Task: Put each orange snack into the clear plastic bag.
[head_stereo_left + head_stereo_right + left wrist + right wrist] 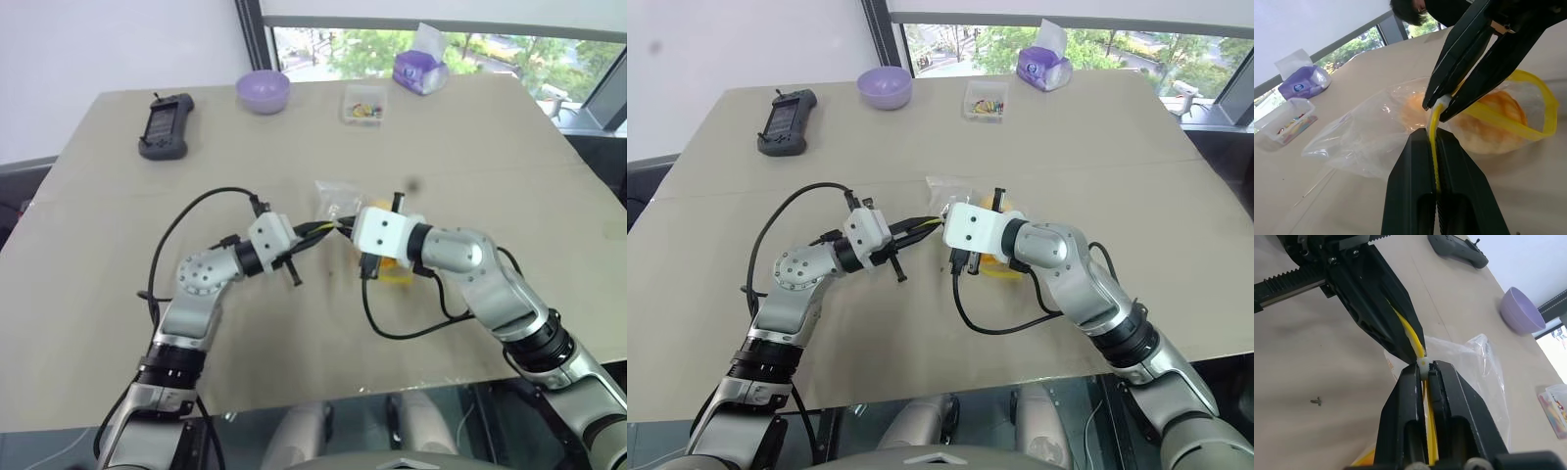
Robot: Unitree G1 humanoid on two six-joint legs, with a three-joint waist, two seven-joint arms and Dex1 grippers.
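Note:
The clear plastic bag point(1366, 137) lies crinkled on the tan table at mid-table. A yellow zip strip point(1508, 122) runs along its mouth. Two orange snacks sit inside it: a grid-topped bun point(1493, 122) and a paler, smaller round piece point(1410, 110). My left gripper point(1432, 138) is shut on the yellow strip, pointing in from the left. My right gripper point(1423, 366) is shut on the strip's small white slider, its tips meeting the left gripper's tips. In the head views part of the bun point(397, 270) shows under my right wrist, with the bag point(333, 196) just beyond.
Along the table's far side stand a lavender bowl point(263, 90), a small clear box of coloured bits point(363, 103) and a purple tissue pack point(421, 70). A black handheld controller point(165, 125) lies at the far left. The table's front edge runs close under my arms.

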